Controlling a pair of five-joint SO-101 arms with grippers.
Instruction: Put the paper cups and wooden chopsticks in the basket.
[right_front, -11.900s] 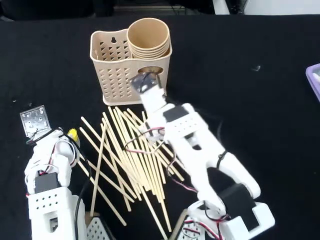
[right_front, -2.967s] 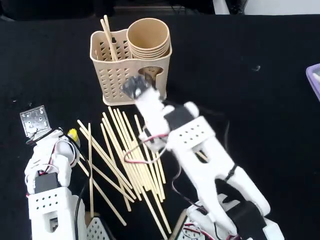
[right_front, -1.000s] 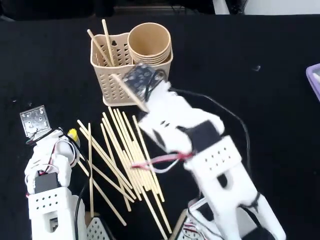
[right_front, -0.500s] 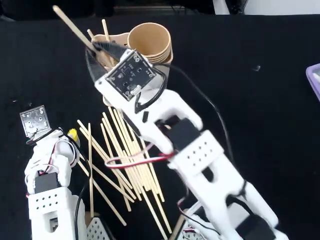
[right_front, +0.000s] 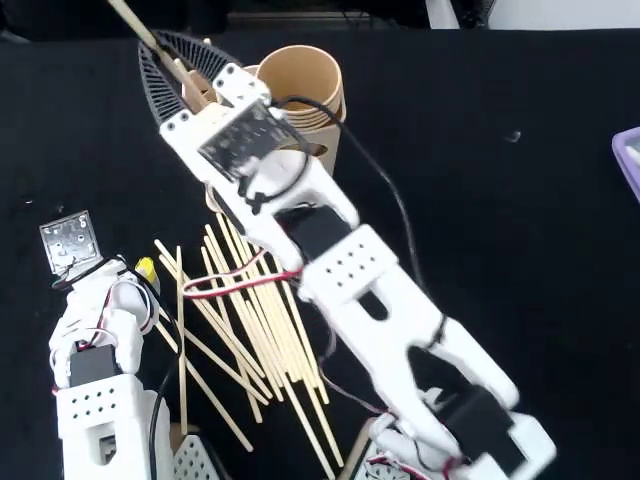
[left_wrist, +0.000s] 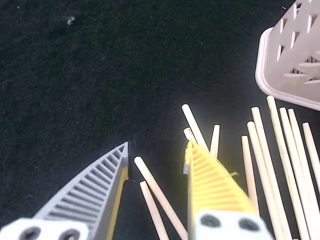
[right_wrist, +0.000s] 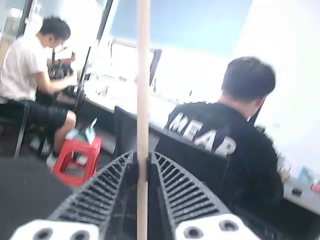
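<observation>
Black cloth covers the table, and we read it from the left; at the near left the left gripper sits low over the surface, its grey and yellow jaws partly open and holding nothing, with a few stick ends lying on the cloth between and beside them. Just right of it the loose chopsticks lie fanned across the middle of the table, a good many of them, running from near the basket back toward the arms' bases; so most of that part of the job is, in our judgement, yet to do. Farther off, the right gripper is raised above the left part of the basket; its jaws are closed tight on a single chopstick, which the right wrist view shows pinched between them and rising straight out of the grip. To the right, the paper cups stand stacked inside the basket's right side; that half of the task looks done to us.

We judge the step in hand to be delivering this one stick; the next move calls for tipping its lower end down into the basket's left part, clear of the rim and the cups, then parting the jaws so it drops in; after that, we would go back to the pile.
</observation>
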